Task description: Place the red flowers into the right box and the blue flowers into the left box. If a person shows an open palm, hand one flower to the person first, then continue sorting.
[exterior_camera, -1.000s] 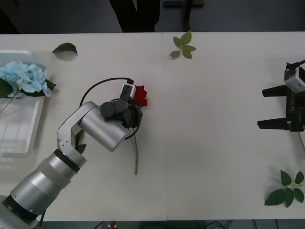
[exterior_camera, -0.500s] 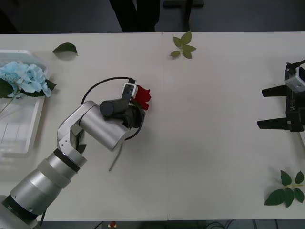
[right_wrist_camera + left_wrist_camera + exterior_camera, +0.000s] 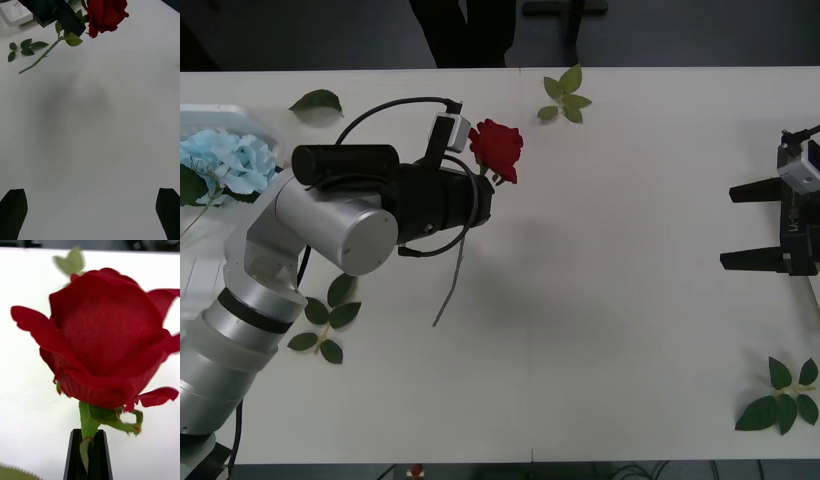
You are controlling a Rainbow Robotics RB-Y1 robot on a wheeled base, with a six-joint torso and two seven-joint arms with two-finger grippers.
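Left gripper (image 3: 88,453): black fingers pressed together on the stem of a rose (image 3: 496,149), just under the bloom, a strip of green showing between them. The rose is clear of the table (image 3: 620,250), bloom pointing away from the robot, its thin stem trailing down and back below the wrist. Petals are deep red woven cloth, cupped and curled at the edges, with green sepals under the head.

Right gripper (image 3: 758,226): parked far to the right of the rose, over the table's right edge. Its two black fingers (image 3: 13,212) stand wide apart with nothing between them.

Left box (image 3: 220,290): shallow white translucent tray with a raised rim and ribbed bottom, well to the left of the rose at the table's edge. A pale blue hydrangea (image 3: 228,162) lies in its far end, fluffy clustered head, dark green leaves beside it.

Loose leaf sprigs on the matte white tabletop: one (image 3: 564,96) just beyond the rose to its right, a single leaf (image 3: 316,101) beyond to its left, a cluster (image 3: 326,322) nearer the robot under the left arm, another (image 3: 783,396) far right near the front edge.
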